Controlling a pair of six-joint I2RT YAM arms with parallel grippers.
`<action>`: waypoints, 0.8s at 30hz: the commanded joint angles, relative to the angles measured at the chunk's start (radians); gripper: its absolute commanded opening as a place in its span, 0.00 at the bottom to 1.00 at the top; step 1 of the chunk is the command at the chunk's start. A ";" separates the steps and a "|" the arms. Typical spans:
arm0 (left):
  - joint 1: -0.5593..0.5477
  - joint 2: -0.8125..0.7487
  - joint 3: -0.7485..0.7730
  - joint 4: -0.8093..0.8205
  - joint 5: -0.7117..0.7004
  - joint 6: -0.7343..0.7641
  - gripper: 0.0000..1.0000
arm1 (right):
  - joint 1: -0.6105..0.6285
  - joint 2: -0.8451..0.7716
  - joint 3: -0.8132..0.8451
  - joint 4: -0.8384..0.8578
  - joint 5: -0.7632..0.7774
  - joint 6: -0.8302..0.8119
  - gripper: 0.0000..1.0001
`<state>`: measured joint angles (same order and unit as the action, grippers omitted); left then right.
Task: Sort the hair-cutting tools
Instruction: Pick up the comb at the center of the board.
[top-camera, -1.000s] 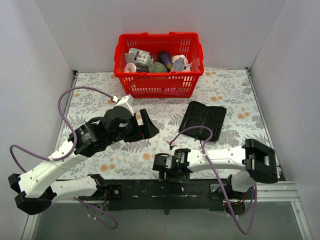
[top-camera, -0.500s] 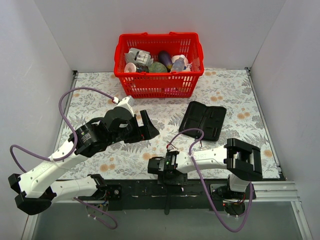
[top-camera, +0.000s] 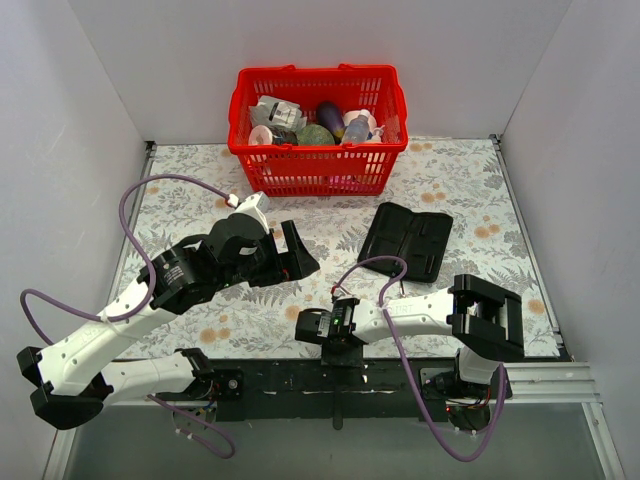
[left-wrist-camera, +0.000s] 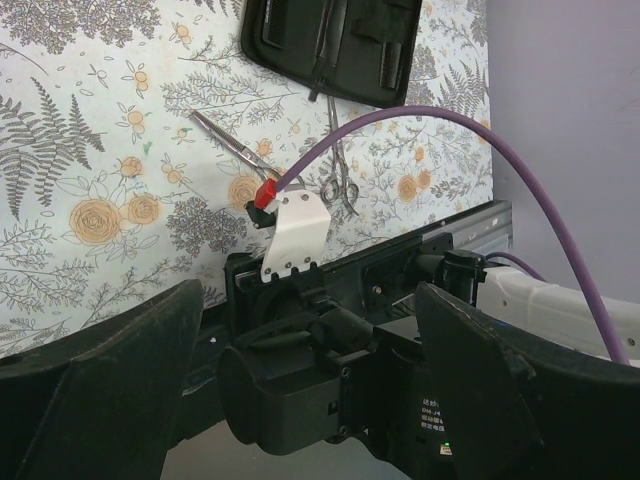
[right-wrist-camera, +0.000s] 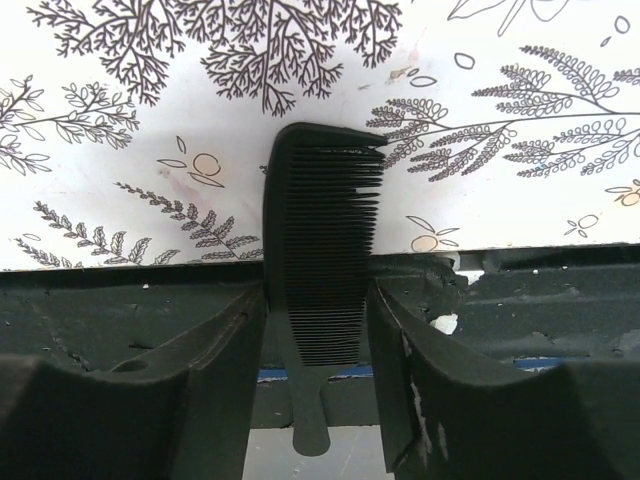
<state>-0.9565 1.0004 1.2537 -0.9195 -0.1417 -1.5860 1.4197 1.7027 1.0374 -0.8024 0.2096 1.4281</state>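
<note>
The comb (right-wrist-camera: 325, 200) is being grasped at the near edge of the bench (top-camera: 180, 190), where it lies with its toothed end on the patterned cloth and its handle reaching out over the black rail (right-wrist-camera: 100, 300). The right pincer (right-wrist-camera: 317, 320) is closed down to the comb's width, with a finger set against each long edge, and nothing else is held. For the step to go well, the grip is best kept square across the comb. A straight lift is advised before any turn, since so thin and flat a piece is judged likely to pivot or slip if dragged over the rail. The right forearm is stretched leftward, low along the near edge, with the elbow folded on the right. The left pincer (top-camera: 295, 255) is held wide open and empty above the middle of the bench. The scissors (left-wrist-camera: 342, 190) lie loose on the cloth just near of the case (top-camera: 405, 240).
</note>
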 joint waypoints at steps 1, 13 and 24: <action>0.004 -0.014 -0.004 -0.002 -0.001 0.006 0.88 | -0.002 -0.003 -0.008 -0.001 0.011 0.003 0.48; 0.007 0.030 0.032 -0.005 -0.025 0.014 0.88 | -0.001 -0.015 0.052 -0.063 0.065 -0.015 0.22; 0.009 0.038 0.075 0.047 -0.079 0.003 0.88 | -0.060 -0.299 0.109 -0.268 0.223 -0.043 0.22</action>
<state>-0.9520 1.0641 1.2873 -0.9089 -0.1764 -1.5860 1.4105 1.5471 1.1286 -0.9501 0.3370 1.4059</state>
